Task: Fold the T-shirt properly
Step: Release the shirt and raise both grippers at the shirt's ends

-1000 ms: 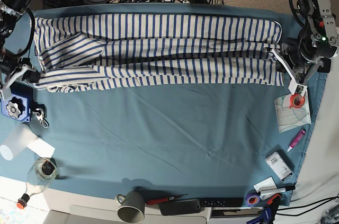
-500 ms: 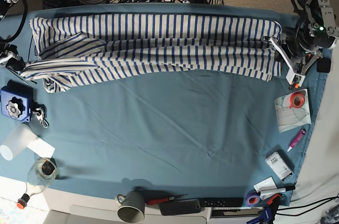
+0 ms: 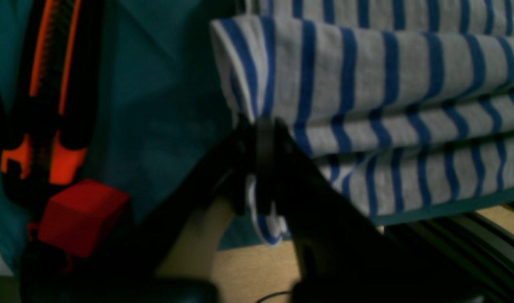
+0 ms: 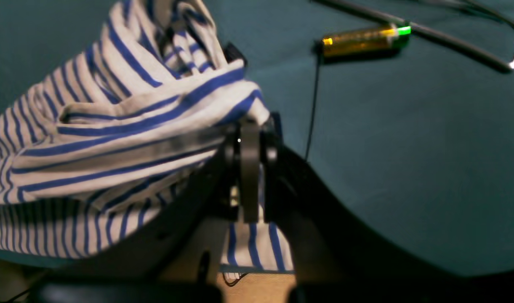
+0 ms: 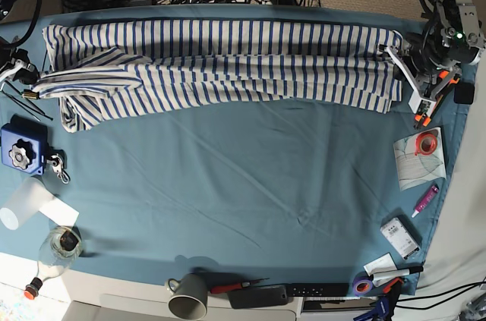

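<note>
The striped T-shirt lies folded in a long band across the far side of the teal table cloth. My left gripper, at the base view's right, is shut on the shirt's right end; the left wrist view shows the jaws pinching a folded edge. My right gripper, at the base view's left, is shut on the shirt's left end; the right wrist view shows bunched cloth held between its jaws. The lower layer hangs lifted between both grippers.
Orange cutter, tape roll on paper and a pink pen lie at right. Blue box, keys, a bottle at left. Mug and tools line the front edge. A battery lies near the right gripper.
Both grippers have carried the shirt's near edge away from the front, toward the far side. The folded band is narrower now and its near layer overlaps the far part.
</note>
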